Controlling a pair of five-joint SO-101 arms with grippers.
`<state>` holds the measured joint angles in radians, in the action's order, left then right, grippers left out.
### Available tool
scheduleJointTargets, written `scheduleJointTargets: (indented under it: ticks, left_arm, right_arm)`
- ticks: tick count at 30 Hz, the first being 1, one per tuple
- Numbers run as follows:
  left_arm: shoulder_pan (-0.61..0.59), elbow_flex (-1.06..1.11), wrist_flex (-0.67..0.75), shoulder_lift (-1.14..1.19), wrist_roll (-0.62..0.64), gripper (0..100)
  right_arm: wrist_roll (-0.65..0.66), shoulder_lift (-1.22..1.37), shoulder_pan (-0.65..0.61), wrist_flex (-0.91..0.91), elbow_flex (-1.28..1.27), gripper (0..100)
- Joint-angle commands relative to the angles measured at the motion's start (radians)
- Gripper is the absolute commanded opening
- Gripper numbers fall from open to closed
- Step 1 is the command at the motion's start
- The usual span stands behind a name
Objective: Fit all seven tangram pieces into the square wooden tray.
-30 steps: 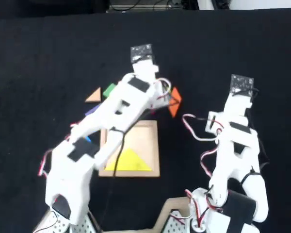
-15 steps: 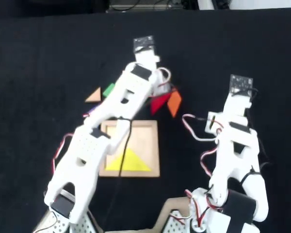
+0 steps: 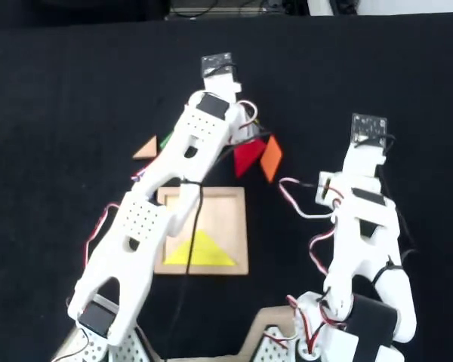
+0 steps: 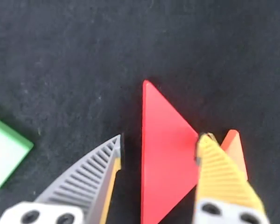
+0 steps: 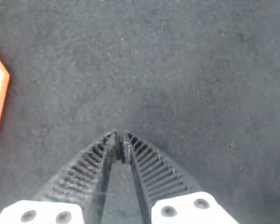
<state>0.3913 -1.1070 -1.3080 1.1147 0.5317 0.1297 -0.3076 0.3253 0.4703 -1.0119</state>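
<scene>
Left claw is spread apart, one finger on each side of the red triangle, not pinched on it. Can't tell if either tip actually touches the piece. The triangle is flat on the black cloth, just past the far edge of the wooden tray. The left arm is stretched way out from the near-left corner, running diagonally over the tray's left side.

Right claw is pressed together with nothing in it, hanging over bare cloth. That arm stands folded up on the right, well clear of the tray.

Piece count from the high view:
- one red triangle
- one orange piece, just beside the red one, on the side toward the right arm
- one yellow triangle, the single piece inside the tray, at its near edge
- one tan triangle, out on the cloth to the left
- one green piece, next to the tan one and mostly hidden under the left arm

So five pieces I can count, four of them outside the one tray.
</scene>
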Motion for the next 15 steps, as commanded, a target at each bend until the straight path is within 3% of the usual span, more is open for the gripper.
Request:
scheduleJointTargets:
  ticks: [1, 15]
  left_arm:
    - [0.016, -0.105, -0.008, 0.006, -0.025, 29]
    - [0.07, -0.159, -0.052, 0.077, -0.075, 29]
  right_arm:
    - [0.009, 0.004, -0.017, -0.021, 0.048, 1.1]
    - [0.011, 0.005, -0.017, -0.021, 0.048, 1.1]
